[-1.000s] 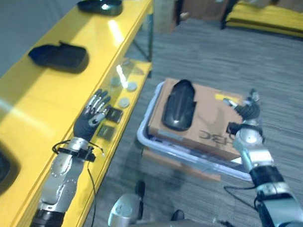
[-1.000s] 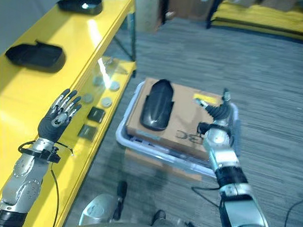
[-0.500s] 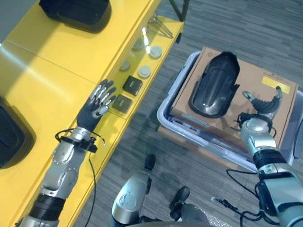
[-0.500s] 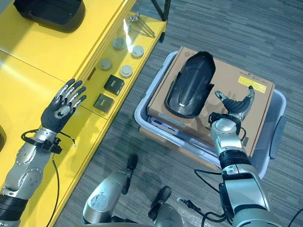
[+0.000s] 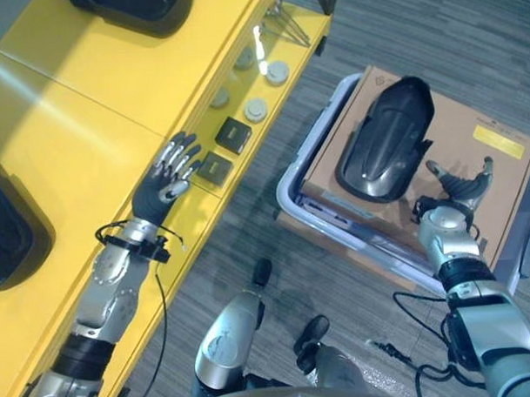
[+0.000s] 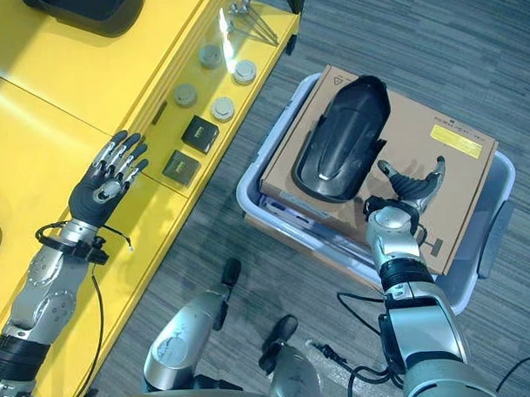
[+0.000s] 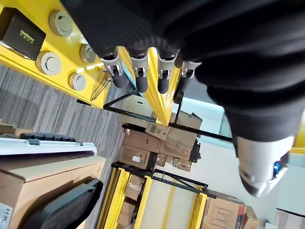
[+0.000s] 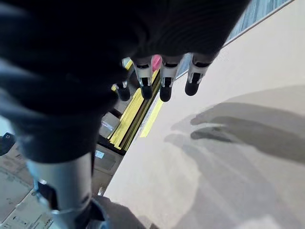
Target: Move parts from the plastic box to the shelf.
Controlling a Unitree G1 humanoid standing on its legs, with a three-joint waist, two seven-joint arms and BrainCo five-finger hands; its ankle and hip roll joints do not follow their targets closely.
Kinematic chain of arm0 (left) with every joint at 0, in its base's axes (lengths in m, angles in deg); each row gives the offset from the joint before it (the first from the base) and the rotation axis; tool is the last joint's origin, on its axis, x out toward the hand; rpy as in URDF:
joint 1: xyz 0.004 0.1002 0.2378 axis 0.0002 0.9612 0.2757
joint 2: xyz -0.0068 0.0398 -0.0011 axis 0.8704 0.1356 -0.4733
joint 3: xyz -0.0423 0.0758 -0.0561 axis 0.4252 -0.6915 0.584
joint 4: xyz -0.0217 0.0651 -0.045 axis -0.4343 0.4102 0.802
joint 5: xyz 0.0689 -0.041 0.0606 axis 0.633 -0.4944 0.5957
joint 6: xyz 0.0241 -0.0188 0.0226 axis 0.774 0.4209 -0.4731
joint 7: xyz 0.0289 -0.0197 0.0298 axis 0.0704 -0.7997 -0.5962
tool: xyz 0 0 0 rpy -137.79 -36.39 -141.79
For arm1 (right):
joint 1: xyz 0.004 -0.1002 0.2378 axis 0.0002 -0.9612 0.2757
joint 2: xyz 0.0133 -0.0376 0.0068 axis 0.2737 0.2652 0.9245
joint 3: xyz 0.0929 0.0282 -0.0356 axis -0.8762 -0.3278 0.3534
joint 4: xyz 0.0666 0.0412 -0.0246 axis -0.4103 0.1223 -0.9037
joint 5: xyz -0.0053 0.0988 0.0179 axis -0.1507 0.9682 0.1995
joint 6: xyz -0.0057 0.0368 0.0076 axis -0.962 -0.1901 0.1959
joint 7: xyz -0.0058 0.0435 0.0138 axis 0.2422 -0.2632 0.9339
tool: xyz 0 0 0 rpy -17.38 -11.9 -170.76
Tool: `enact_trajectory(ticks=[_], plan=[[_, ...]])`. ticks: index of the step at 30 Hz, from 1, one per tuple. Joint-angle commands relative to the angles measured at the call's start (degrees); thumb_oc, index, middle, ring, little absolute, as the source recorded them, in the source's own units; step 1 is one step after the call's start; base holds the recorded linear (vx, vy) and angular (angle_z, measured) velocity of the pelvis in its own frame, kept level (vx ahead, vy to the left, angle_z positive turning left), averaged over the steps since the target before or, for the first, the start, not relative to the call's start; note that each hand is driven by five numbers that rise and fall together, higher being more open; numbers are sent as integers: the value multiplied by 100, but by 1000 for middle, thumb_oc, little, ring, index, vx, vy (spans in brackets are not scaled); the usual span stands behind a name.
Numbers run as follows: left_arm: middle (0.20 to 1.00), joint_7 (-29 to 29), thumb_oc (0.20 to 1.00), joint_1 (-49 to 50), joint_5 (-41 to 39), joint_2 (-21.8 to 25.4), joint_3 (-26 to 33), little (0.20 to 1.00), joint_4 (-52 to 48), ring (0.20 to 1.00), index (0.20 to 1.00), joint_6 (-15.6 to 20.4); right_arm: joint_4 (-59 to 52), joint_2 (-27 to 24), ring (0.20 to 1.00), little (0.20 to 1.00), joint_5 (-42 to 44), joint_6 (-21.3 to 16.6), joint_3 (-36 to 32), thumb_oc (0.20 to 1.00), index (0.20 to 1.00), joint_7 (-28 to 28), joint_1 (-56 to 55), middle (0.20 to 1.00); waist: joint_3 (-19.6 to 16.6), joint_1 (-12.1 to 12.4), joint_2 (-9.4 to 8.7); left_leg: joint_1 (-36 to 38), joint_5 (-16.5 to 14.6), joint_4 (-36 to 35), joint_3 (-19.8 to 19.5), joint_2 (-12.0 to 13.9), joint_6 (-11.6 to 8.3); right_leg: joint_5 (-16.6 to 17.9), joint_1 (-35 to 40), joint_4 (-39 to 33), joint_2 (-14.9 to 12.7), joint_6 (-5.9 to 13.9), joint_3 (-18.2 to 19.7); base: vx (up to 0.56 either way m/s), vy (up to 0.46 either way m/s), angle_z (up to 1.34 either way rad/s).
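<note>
A glossy black curved part (image 5: 387, 142) lies on a brown cardboard box (image 5: 491, 177) that sits in the pale plastic box (image 6: 256, 199) on the floor. The right hand (image 5: 456, 185) hovers just beside the part, fingers spread and empty. The left hand (image 5: 164, 178) is held over the yellow shelf (image 5: 62, 110), fingers straight and spread, near two small black boxes (image 6: 190, 147) and grey discs (image 6: 210, 83).

Grey striped carpet (image 5: 249, 234) covers the floor. Two small black boxes (image 6: 191, 147) sit on the lower yellow ledge, beside four round grey discs (image 6: 216, 83). A bundle of thin metal rods (image 6: 248, 16) lies at the ledge's far end.
</note>
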Motion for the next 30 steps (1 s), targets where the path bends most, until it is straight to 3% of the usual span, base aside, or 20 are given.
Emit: enact_trajectory(ticks=[1,7,19,30], plan=[[1000,71,1000,-93,0,-4,68,1000,-169,1000,1000,497,-170,-314,1000,1000,-73,-246,422,1000,1000,97,304,1000,-75,76,-12,-817,-242,544,-81,-163,-248,162,-178,-24,-47,-87,57,-7,26,5],[1000,9,1000,-151,-5,-3,65,1000,-129,1000,1000,588,-352,-201,1000,1000,-44,-310,531,1000,1000,-16,551,1000,-3,122,-21,-818,-225,470,-109,-214,-203,185,-319,39,-72,-66,43,-10,11,5],[1000,-78,1000,-177,-141,-4,35,1000,-68,1000,1000,447,-309,-146,1000,1000,-167,91,688,1000,1000,37,737,1000,-5,168,-18,-756,-244,429,-113,-240,-158,177,-452,190,-111,-42,43,1,2,1],[1000,-102,1000,-204,-195,-41,-48,1000,11,1000,1000,634,309,-148,1000,1000,-255,299,799,1000,1000,62,631,1000,93,141,10,-782,-226,382,-64,-245,-128,222,-642,285,-144,-6,66,-2,3,0]])
